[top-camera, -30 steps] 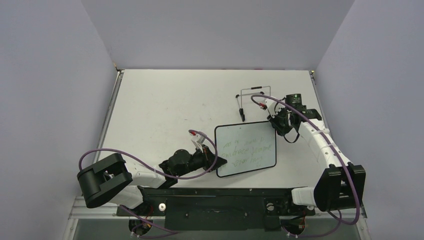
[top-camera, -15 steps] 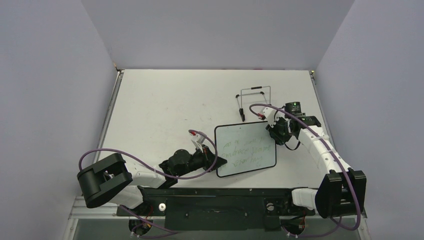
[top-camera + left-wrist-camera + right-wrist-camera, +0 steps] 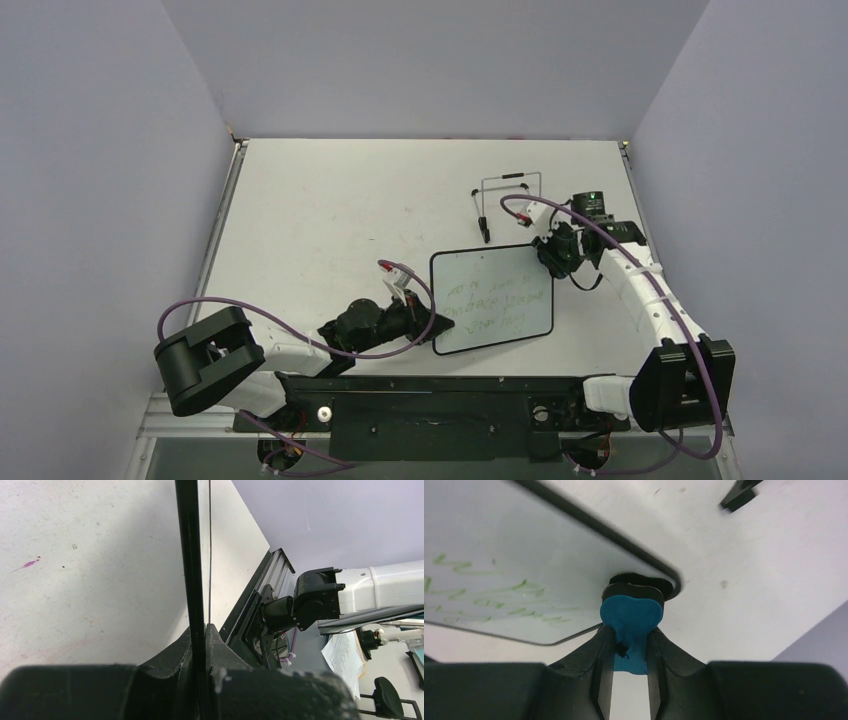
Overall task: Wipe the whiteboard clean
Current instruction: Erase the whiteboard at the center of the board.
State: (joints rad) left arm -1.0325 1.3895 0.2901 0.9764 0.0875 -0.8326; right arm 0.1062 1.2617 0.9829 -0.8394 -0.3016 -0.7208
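The right gripper (image 3: 630, 647) is seen clenched on a small blue eraser (image 3: 631, 612), whose dark underside is set at the rounded far right corner of the whiteboard (image 3: 499, 535), at or just over the black frame (whether the pad is pressed onto the white surface cannot be told). Across the board, the left gripper (image 3: 200, 640) is closed tight on the near left edge, the thin frame being pinched edge-on between its jaws, so the board is judged to be steadied for wiping. The whiteboard is placed near the middle of the table (image 3: 320, 210), slightly toward the right and turned a little askew, between the 2 arms. Whether it lies flat or is lifted at the held edge cannot be told from above. About 3 lines of green handwriting (image 3: 497, 300) are visible across its middle and lower part, the upper line fainter than the others. The task is therefore judged to be at its very start: the tool is gripped, the board is held, and the eraser is positioned at a corner, but no writing appears to be removed. Nearly all the work is left, namely strokes carried from that corner down over each of the 3 lines. A wire stand (image 3: 508, 195) is set just beyond the board, apart from it.
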